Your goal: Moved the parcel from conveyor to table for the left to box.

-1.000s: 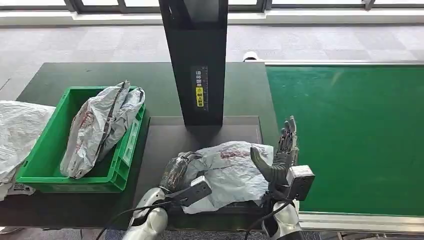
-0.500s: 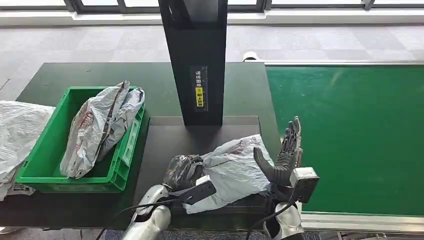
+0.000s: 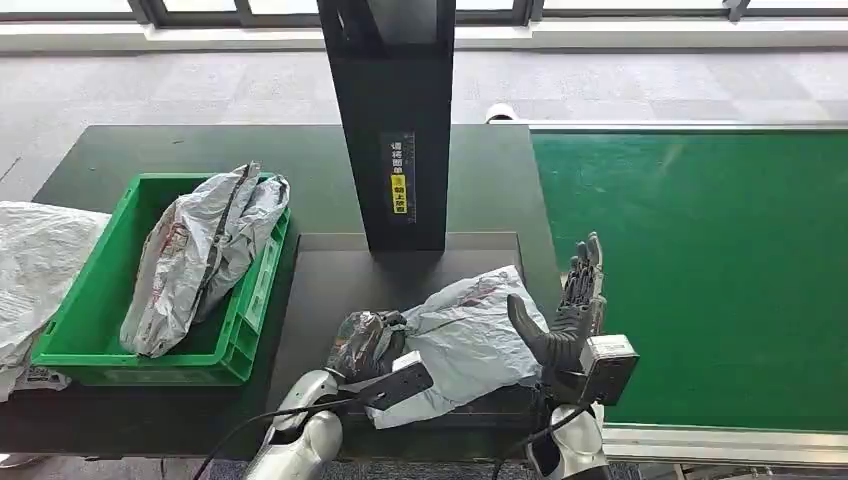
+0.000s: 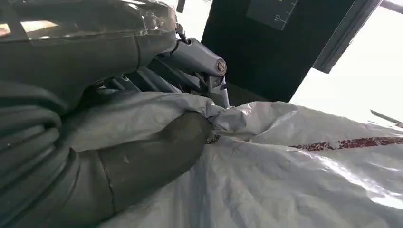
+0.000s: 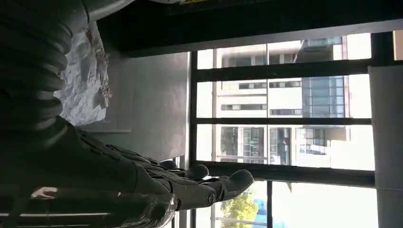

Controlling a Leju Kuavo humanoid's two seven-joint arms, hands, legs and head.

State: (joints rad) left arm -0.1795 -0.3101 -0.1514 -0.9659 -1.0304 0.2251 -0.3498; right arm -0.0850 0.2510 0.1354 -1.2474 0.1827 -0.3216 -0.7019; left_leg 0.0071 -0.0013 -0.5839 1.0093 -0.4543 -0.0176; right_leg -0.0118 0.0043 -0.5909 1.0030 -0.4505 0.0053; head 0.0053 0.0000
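Observation:
A crumpled grey plastic parcel [image 3: 468,335] with a red mark lies tilted on the dark table plate [image 3: 330,275] in front of me. My left hand [image 3: 365,342] grips its left end; in the left wrist view the thumb [image 4: 157,156] presses into the grey film [image 4: 294,171] against the fingers. My right hand [image 3: 570,315] stands upright beside the parcel's right edge, fingers stretched and apart, holding nothing; its fingertips [image 5: 223,185] point into open air. The green box [image 3: 110,330] sits at the left with another grey parcel [image 3: 200,255] inside.
A black post [image 3: 395,120] with a yellow label rises just behind the parcel. The green conveyor belt [image 3: 720,260] fills the right side. Another grey bag [image 3: 35,270] lies left of the box, at the table's edge.
The parcel's left end was gathered by my left hand, so the parcel now lies at a slant. My right hand drew slightly away and upward from it.

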